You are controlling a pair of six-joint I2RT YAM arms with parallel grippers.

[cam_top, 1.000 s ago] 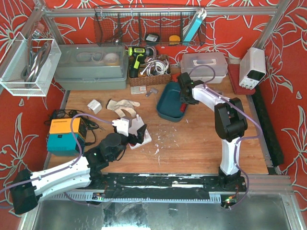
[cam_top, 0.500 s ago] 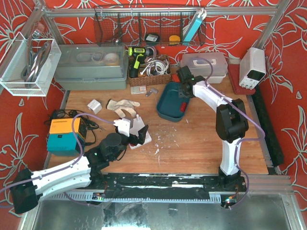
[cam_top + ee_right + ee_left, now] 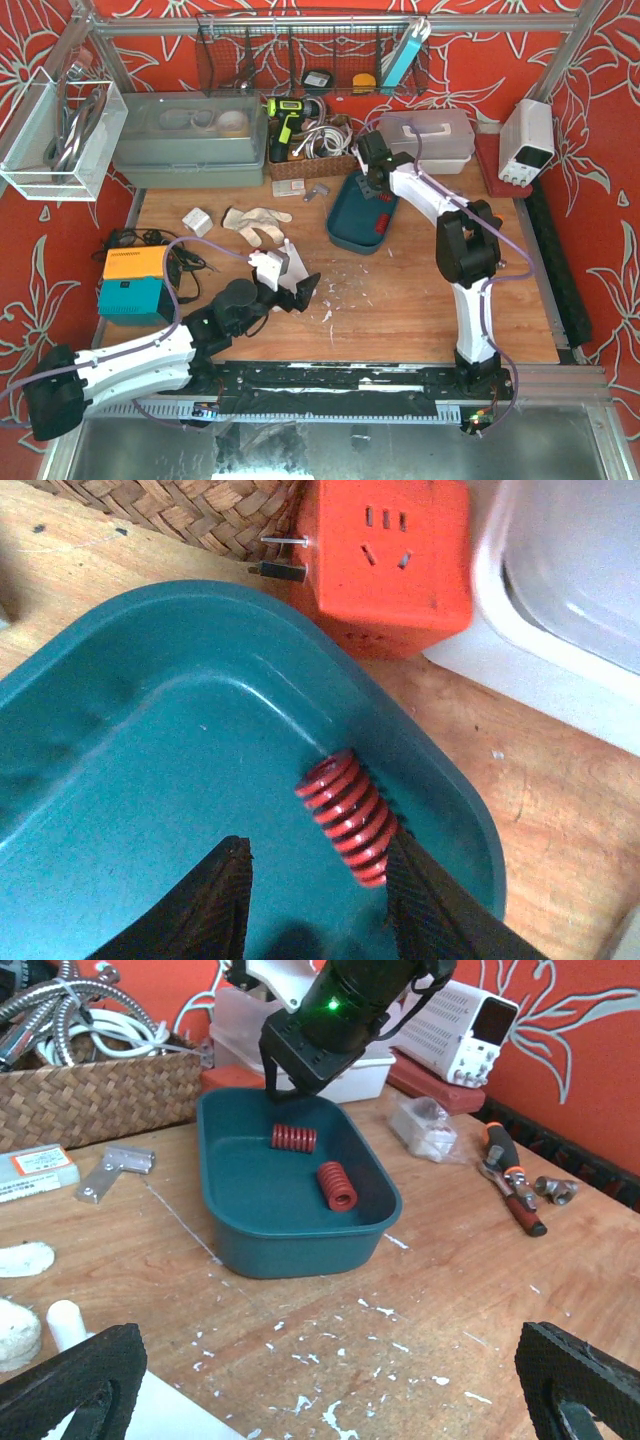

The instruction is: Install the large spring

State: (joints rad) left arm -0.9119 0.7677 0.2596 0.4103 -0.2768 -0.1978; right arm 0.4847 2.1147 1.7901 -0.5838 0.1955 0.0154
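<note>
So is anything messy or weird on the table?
Yes, a bit. White flecks are scattered over the wooden table in front of the teal tray, like chipped paint or crumbs. In the tray, one red spring and a second red spring lie loose, pointing different ways. Nothing looks broken.

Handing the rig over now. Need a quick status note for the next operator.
Left claw: open, empty, well above the table, away from the tray.
Right claw: open, at the teal tray, one red spring below its fingertips, not gripped.
Second red spring lies loose in the same tray; can't tell which is larger.
Done: nothing picked.
Left: grasp the larger one, install it.
</note>
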